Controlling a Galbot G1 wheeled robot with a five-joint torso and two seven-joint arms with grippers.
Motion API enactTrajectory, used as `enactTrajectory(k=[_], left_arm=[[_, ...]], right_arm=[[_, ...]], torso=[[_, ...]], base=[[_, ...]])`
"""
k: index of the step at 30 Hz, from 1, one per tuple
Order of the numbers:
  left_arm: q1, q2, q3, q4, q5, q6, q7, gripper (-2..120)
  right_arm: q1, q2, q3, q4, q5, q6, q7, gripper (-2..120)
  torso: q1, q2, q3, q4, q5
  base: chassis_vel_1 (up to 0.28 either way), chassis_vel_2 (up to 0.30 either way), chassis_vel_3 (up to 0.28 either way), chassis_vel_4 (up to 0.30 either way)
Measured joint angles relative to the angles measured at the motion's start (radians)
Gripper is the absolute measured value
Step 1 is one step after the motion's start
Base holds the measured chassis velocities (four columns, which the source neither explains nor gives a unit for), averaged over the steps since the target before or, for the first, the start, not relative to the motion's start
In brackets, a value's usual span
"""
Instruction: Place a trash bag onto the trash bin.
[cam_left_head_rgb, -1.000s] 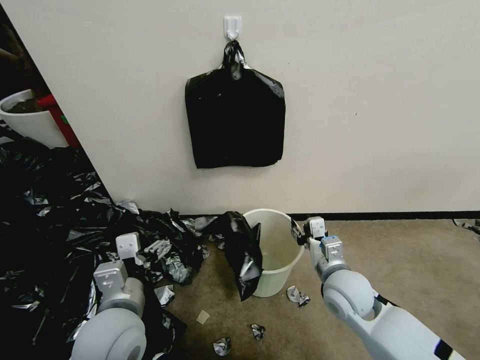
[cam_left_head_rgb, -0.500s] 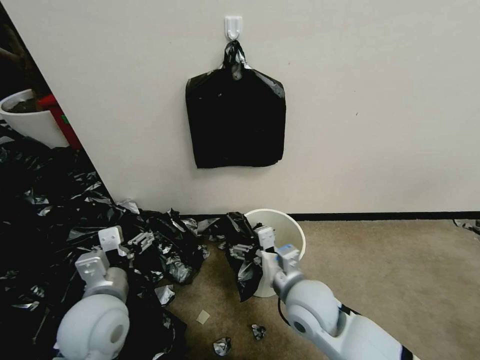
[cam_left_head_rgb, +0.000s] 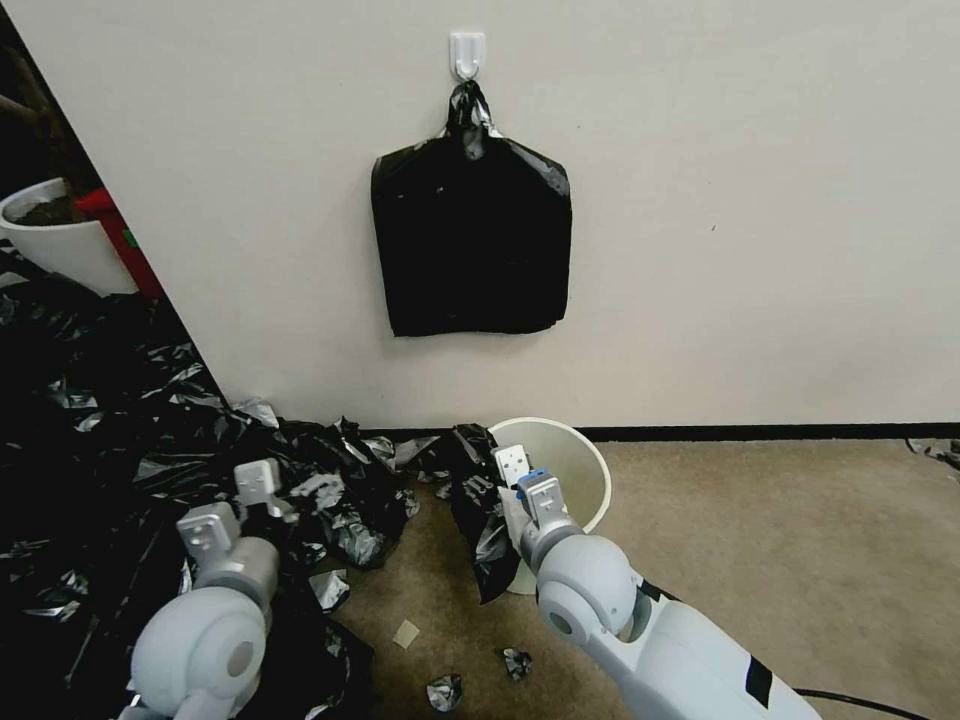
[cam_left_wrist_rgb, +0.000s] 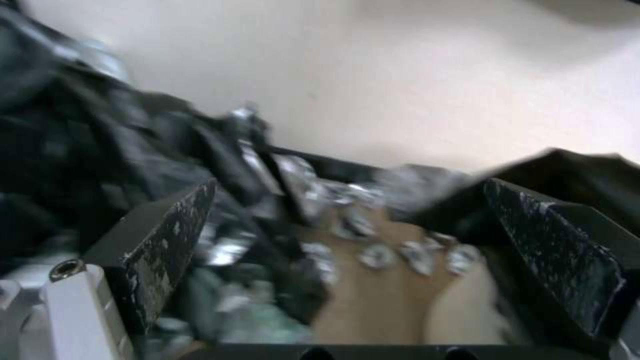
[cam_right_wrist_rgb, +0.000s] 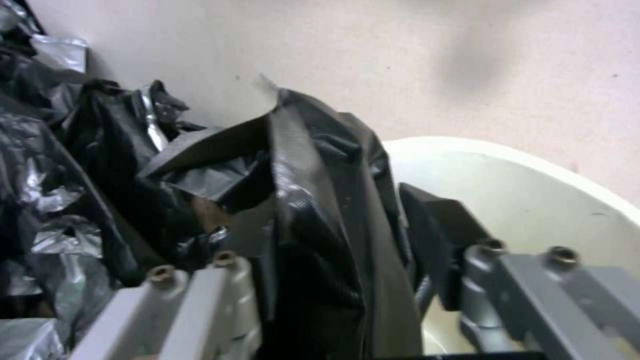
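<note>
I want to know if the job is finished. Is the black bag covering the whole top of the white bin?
No, the trash bag hangs over just one side of the trash bin, whose mouth is mostly uncovered.

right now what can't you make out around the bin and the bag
- Bin lower front: head view, hidden by the right arm.
- Bin's near rim: right wrist view, covered by the bag and the right gripper.
- Whether the right gripper's fingers actually pinch the bag: film hides the contact.
- Bag pile detail: left wrist view, blurred.
- Left gripper: open, holding nothing.
</note>
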Motion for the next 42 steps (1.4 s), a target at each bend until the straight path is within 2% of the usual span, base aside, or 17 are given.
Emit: enactTrajectory(k=[2,5,6,9,12,19,20,22,23,27,28,30,35,36,37,39,42], left_arm=[[-0.014,-0.002,0.012,0.016,-0.017,0.0,0.012,100],[-0.082,-0.015,0.055,0.084,-0.091,0.002,0.04,100],[-0.082,-0.015,0.055,0.084,-0.091,0.002,0.04,100],[-0.149,-0.04,0.091,0.141,-0.167,0.007,0.055,100],[-0.19,-0.062,0.12,0.18,-0.184,0.009,0.061,100],[-0.232,-0.084,0.155,0.229,-0.144,0.004,0.074,100],[-0.229,-0.077,0.153,0.23,-0.125,0.0,0.083,100],[-0.219,-0.058,0.136,0.228,-0.107,-0.004,0.093,100],[-0.219,-0.058,0.136,0.228,-0.107,-0.004,0.093,100],[-0.205,-0.025,0.093,0.22,-0.1,-0.004,0.095,100],[-0.205,-0.025,0.093,0.22,-0.1,-0.004,0.095,100],[-0.198,-0.013,0.081,0.214,-0.104,-0.004,0.095,100],[-0.188,-0.015,0.082,0.2,-0.107,-0.004,0.095,100],[-0.188,-0.015,0.082,0.2,-0.107,-0.004,0.095,100],[-0.188,-0.018,0.085,0.197,-0.107,-0.004,0.095,100],[-0.188,-0.02,0.089,0.196,-0.107,-0.004,0.095,100],[-0.188,-0.023,0.095,0.194,-0.105,-0.004,0.095,100]], right_arm=[[0.0,0.0,0.004,-0.003,0.0,0.002,0.002,37],[-0.005,-0.003,0.017,-0.012,-0.01,0.036,-0.004,22],[-0.005,-0.003,0.017,-0.012,-0.01,0.036,-0.004,22],[-0.016,-0.002,0.033,-0.022,-0.012,0.061,-0.013,7],[-0.024,-0.004,0.041,-0.026,-0.012,0.083,-0.031,0],[-0.034,-0.002,0.042,-0.018,-0.01,0.094,-0.044,0],[-0.036,-0.002,0.04,-0.01,-0.007,0.094,-0.047,0],[-0.038,-0.001,0.032,0.002,0.0,0.092,-0.049,11],[-0.038,-0.001,0.032,0.002,0.0,0.092,-0.049,11],[-0.033,0.01,0.018,0.006,0.004,0.072,-0.049,28],[-0.033,0.01,0.018,0.006,0.004,0.072,-0.049,28],[-0.024,0.022,0.012,-0.01,0.003,0.053,-0.048,39],[-0.007,0.044,0.007,-0.05,-0.003,0.016,-0.03,57],[-0.007,0.044,0.007,-0.05,-0.003,0.016,-0.03,57],[-0.002,0.048,0.007,-0.058,-0.006,0.006,-0.024,64],[0.001,0.05,0.007,-0.065,-0.01,-0.003,-0.019,65],[0.003,0.05,0.006,-0.069,-0.014,-0.015,-0.011,58]], torso=[[0.0,0.0,0.0,-0.0001,0.0],[0.0,0.0,0.0,-0.0001,0.0],[0.0,0.0,0.0,-0.0001,0.0],[0.0,0.0,0.0,-0.0002,0.0],[0.0,0.0,0.0,-0.0003,0.0001],[0.0,0.0,0.0,-0.0003,0.0],[0.0,0.0,0.0,-0.0002,0.0],[0.0,0.0,0.0,-0.0002,-0.0002],[0.0,0.0,0.0,-0.0002,-0.0002],[0.0,0.0,0.0,0.0,-0.0002],[0.0,0.0,0.0,0.0,-0.0002],[0.0,0.0,0.0,0.0,0.0],[0.0,0.0,0.0,0.0,-0.0002],[0.0,0.0,0.0,0.0,-0.0002],[0.0,0.0,0.0,0.0,-0.0002],[0.0,0.0,0.0,0.0,-0.0002],[0.0,0.0,0.0,-0.0001,-0.0001]], base=[[0.0,0.0,0.0,0.0],[0.0,0.0,0.0,0.0],[0.0,0.0,0.0,0.0],[0.0,0.0,0.0,0.0],[0.0,0.0,0.0,0.0],[0.0,0.0,0.0,0.0],[0.0,0.0,0.0,0.0],[0.0,0.0,0.0,0.0],[0.0,0.0,0.0,0.0],[0.0,0.0,0.0,0.0],[0.0,0.0,0.0,0.0],[0.0,0.0,0.0,0.0],[0.0,0.0,0.0,0.0],[0.0,0.0,0.0,0.0],[0.0,0.0,0.0,0.0],[0.0,0.0,0.0,0.0],[0.0,0.0,0.0,0.0]])
